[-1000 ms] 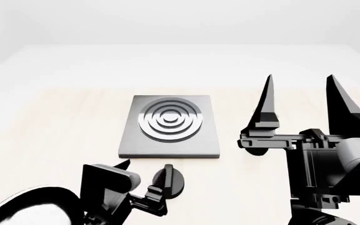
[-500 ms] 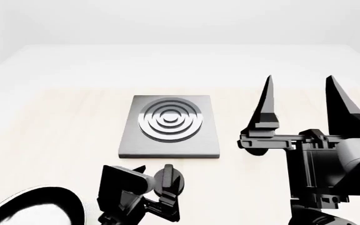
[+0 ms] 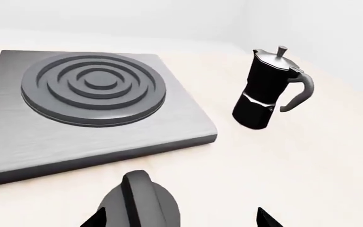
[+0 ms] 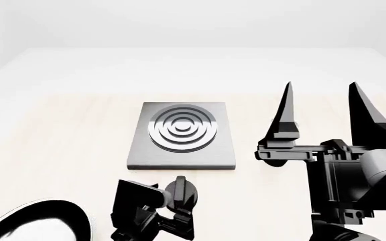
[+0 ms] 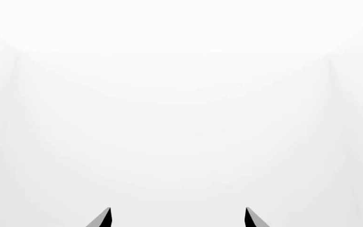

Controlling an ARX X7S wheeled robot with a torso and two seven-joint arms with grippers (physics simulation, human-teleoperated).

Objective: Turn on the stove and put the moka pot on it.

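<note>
Grey stove [image 4: 181,134] lies centre-table, its knob [image 3: 145,204] between the left gripper's [image 4: 173,210] spread fingers, contact unclear. Moka pot [image 3: 266,88] stands beside the stove. Right gripper [image 4: 320,113] points upward, wide, empty.

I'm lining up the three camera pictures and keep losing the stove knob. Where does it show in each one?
Head view: the knob sits just in front of the stove, by the left gripper.
Left wrist view: the knob fills the near edge, close to the camera.
Right wrist view: not in it.
Shared landmark: the stove's ring burner.
</note>
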